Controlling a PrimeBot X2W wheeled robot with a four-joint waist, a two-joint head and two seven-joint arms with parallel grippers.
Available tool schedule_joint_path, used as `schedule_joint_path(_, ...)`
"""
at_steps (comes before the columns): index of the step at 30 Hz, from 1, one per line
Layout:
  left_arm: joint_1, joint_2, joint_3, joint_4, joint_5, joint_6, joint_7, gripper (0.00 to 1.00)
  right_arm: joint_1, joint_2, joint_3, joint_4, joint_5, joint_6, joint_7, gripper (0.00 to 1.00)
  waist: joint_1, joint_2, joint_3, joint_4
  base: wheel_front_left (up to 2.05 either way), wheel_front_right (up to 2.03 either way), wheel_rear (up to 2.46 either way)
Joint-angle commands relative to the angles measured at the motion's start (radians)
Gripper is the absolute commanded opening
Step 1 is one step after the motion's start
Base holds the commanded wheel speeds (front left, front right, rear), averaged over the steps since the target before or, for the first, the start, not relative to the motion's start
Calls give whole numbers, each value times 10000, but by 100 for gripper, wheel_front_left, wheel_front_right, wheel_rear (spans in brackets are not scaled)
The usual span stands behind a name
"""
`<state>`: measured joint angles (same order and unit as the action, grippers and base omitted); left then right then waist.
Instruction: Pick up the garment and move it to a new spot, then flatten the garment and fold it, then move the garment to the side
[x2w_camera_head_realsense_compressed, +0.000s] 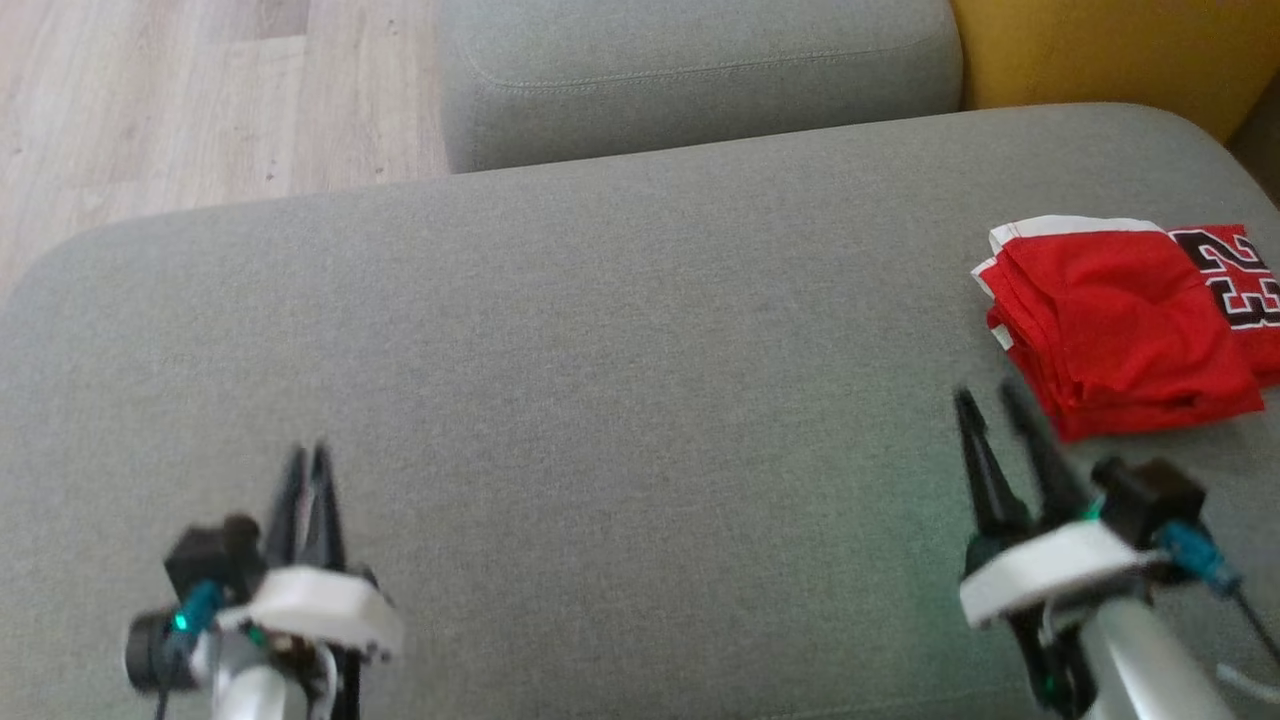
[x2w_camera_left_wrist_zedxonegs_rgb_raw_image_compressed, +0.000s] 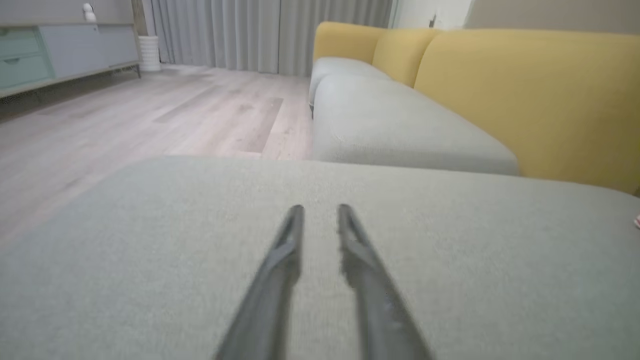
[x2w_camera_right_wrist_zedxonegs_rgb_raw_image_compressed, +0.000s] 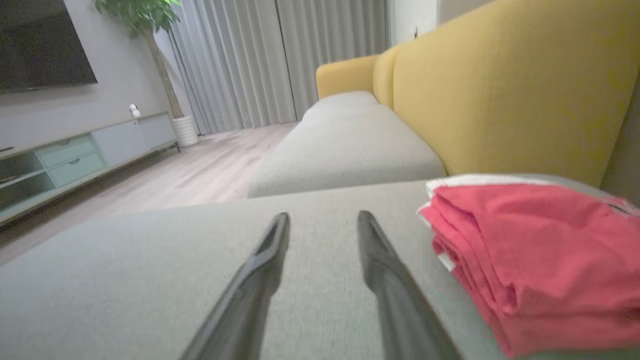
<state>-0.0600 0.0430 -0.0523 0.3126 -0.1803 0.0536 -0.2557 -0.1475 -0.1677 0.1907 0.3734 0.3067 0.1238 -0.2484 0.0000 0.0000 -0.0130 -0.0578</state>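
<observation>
Resting at the right end of the broad grey fabric seat cushion, the red jersey garment with white trim and a black-and-white 23 lies as a compact folded stack, its layered edges facing my left side. By my reading, the fold is done and the stack sits at the side.

Handling: thin, light, soft cloth, probably a little slick. The layers would slide apart or unfold if only the top ply were lifted. The best hold, I judge, is across the full thickness of the stacked edge nearest me, with 1 finger under the bottom ply.

Right gripper: raised over the cushion, just beside the stack's near corner, not touching it. Its 2 dark fingers stand clearly apart and hold nothing, and in the right wrist view the garment lies to the right of them.

Left gripper: well apart from the garment, raised over bare cushion, fingers pointing forward. A narrow gap shows between the tips, nothing held.
</observation>
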Motion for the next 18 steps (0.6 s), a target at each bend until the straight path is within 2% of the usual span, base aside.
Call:
schedule_joint_path(1,135,-21,-10,244,-3,-4,3,0,169,14,22,222,3,-2,18,0,0,0,0,0,0,0,0)
schedule_joint_path(18,77,-14,215,192,-1786,-234,482,0,234,159,-356,78,1633,7,471,0,0,0,20,73,0,0,0)
